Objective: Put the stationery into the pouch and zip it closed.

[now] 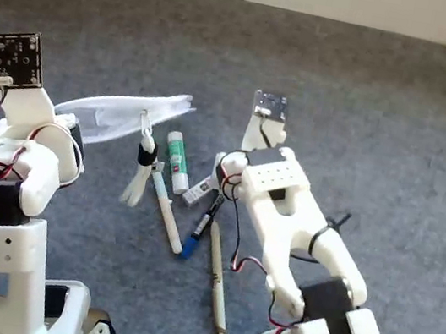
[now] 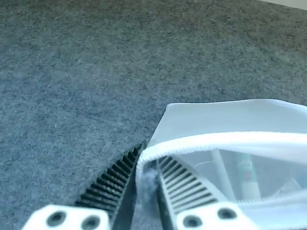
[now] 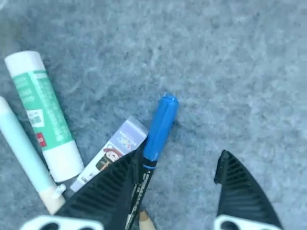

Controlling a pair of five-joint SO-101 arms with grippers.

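While a beige pen [image 1: 218, 282] is lying nearest the arm bases, the right gripper [image 3: 180, 155] is hovering wide open just past it, above a blue marker [image 3: 158, 127]. An eraser [image 3: 112, 153] is lying just beside the marker, then a glue stick [image 3: 43, 115] and a white pen [image 3: 21, 148]. Farther back, the left gripper [image 2: 148, 155] is pinching the rim of the pouch [image 2: 230, 124], which is hanging above grey carpet [image 1: 373, 89].

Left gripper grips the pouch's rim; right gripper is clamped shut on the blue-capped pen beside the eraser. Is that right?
Not quite: the right gripper is open, jaws wide apart, with the blue-capped pen lying loose by one jaw, as the right wrist view shows. The left gripper does grip the pouch rim, and the pen is beside the eraser.
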